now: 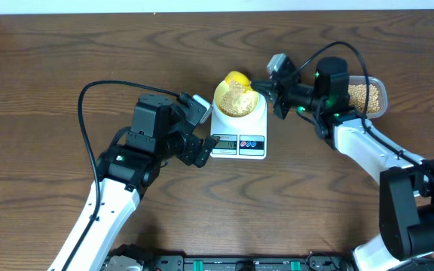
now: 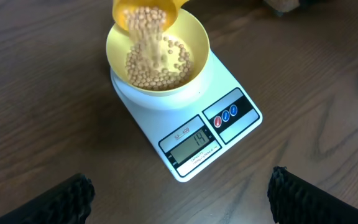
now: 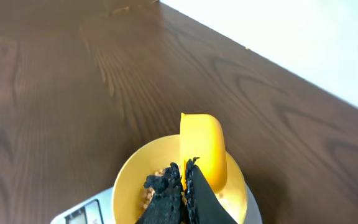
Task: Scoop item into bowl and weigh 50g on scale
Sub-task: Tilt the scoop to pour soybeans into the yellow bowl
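The white scale [image 1: 258,124] lies mid-table with the pale-yellow bowl [image 1: 217,99] on its platform. My right gripper [image 1: 266,89] is shut on the handle of a bright yellow scoop [image 1: 237,79], which is tipped over the bowl. Tan beans [image 2: 157,65] stream from the scoop [image 2: 145,9] into the bowl [image 2: 120,37], where a layer of them lies. The scale [image 2: 191,124] display reads 19. In the right wrist view, the scoop [image 3: 202,146] sticks out past my gripper [image 3: 185,168] above the bowl [image 3: 126,186]. My left gripper [image 2: 179,193] hangs open and empty just in front of the scale.
A clear plastic tub [image 1: 368,96] full of beans stands at the right, behind my right arm. My left arm [image 1: 126,165] reaches in from the lower left, its gripper close to the scale's front left corner.
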{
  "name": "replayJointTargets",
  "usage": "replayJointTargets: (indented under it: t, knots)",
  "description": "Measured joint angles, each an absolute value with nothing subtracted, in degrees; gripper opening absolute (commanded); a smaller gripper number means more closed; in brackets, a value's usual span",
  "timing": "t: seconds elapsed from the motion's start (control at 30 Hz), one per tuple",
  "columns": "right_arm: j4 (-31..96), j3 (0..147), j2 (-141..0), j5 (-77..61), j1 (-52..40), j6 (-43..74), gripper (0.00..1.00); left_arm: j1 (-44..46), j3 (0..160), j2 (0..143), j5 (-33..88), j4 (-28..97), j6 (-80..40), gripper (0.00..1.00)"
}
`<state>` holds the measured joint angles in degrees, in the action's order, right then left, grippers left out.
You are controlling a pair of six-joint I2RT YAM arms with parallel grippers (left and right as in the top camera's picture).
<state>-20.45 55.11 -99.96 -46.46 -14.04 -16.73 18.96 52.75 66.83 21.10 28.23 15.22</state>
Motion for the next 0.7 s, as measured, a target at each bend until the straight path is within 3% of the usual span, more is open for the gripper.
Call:
replayJointTargets:
  t: [0.33,0.7]
  knots:
    - [-19.42,55.11,-99.96,-46.44,-14.61,-30.04,0.01,18.96,52.73,66.83,21.12,28.23,15.22,0.92]
    - [-19.81,55.11,-99.96,-46.46,-14.61,-34.28,0.01,18.96,52.73,66.83,21.12,28.23,15.22,0.91]
